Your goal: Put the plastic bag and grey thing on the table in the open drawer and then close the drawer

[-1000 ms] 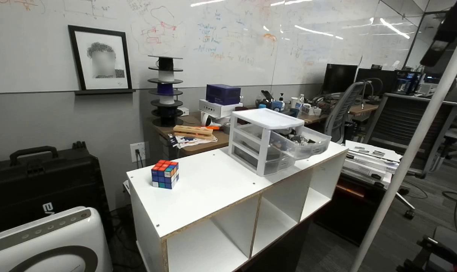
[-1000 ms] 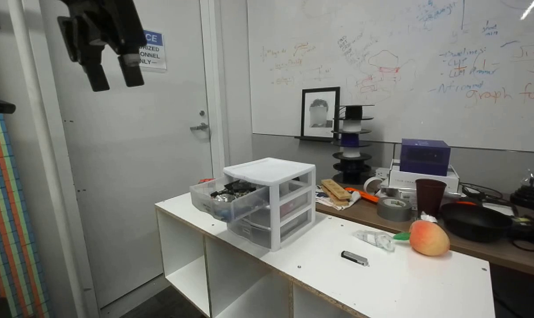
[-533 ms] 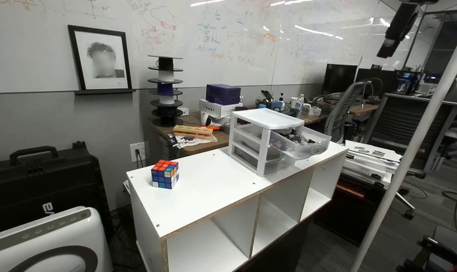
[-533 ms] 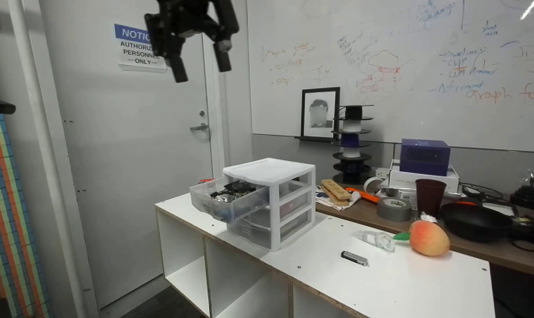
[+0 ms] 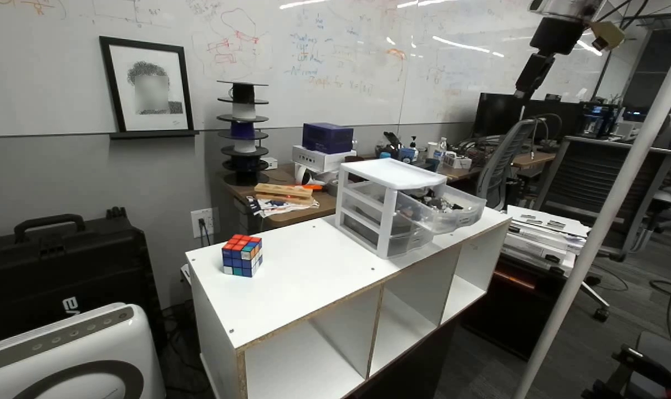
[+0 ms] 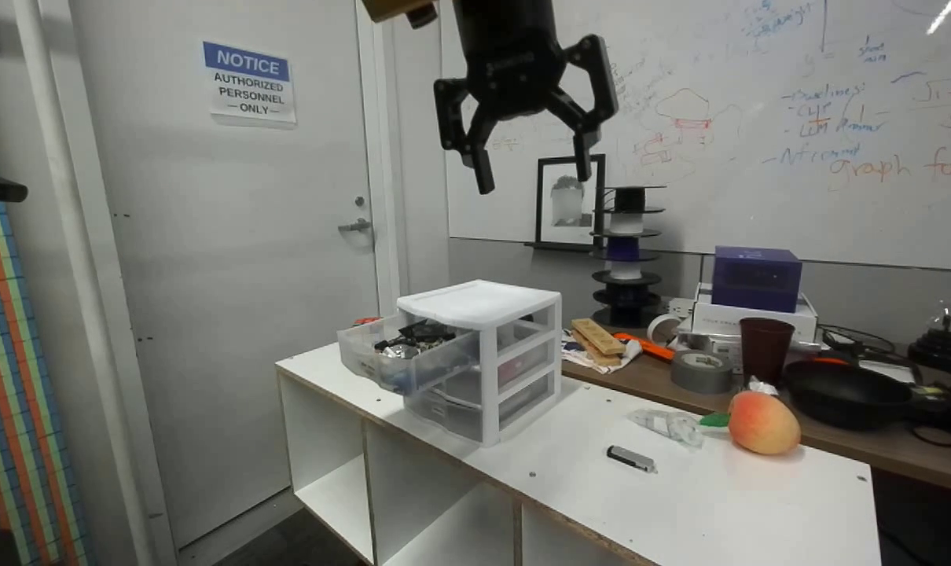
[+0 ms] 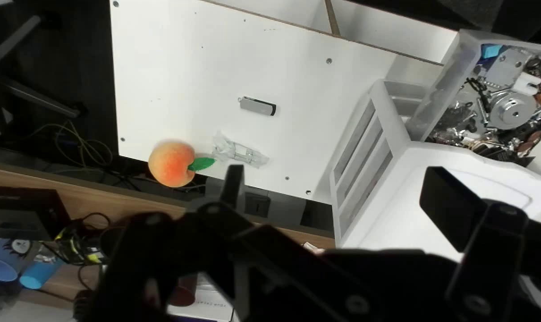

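Plastic bag (image 7: 239,151), clear and crumpled, lying on the white surface (image 7: 172,58) near its rear edge, the long side facing the wooden desk (image 6: 908,450). The silver-and-black USB flash drive (image 7: 258,106) lies apart from the bag, farther in from that edge. A white stretch of surface runs from both items to the slotted side of the desktop chest (image 6: 479,303), and another from the drive to the front edge, above the open cube shelves (image 6: 413,472). The chest's topmost translucent drawer (image 6: 448,368) is pulled out toward that front edge; its walls enclose a heap of small hardware, including a round grey disc (image 7: 514,111). The tool (image 6: 534,177) hangs high above the surface, well apart from the things on it, its two fingers spread wide.

Surroundings: a peach (image 7: 171,164) stands at the rear edge, its outline crossing that edge in the wrist view. Its green leaf (image 7: 202,163) points at the bag; whether the two touch cannot be told. The chest's slotted side stands between the bag and the drawer. In an exterior view, a Rubik's cube (image 5: 241,256) sits near one end of the surface. The desk bears a black pan (image 6: 845,393), a dark red cup (image 6: 765,350) and a roll of duct tape (image 6: 695,380).
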### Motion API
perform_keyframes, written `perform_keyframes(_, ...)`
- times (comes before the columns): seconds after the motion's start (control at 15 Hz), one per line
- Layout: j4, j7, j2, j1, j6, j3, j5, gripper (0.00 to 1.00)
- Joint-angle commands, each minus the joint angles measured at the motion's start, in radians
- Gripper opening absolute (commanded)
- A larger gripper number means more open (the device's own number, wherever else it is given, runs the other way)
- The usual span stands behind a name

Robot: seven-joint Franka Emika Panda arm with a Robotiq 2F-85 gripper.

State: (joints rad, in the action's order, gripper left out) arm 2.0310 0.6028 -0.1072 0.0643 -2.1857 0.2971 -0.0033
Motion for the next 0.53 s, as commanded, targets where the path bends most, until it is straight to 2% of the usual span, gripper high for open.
perform_keyframes(0.0, -0.129, 0.166, 0.126, 0.045, 0.058, -0.013, 0.117, 1.00)
perform_keyframes(0.27, -0.224, 0.239, 0.158, 0.090, 0.188, -0.049, 0.103, 1.00)
perform_keyframes(0.4, -0.257, 0.186, 0.138, 0.094, 0.228, -0.063, 0.080, 1.00)
perform_keyframes(0.47, -0.197, 0.199, 0.147, 0.101, 0.164, -0.064, 0.091, 1.00)
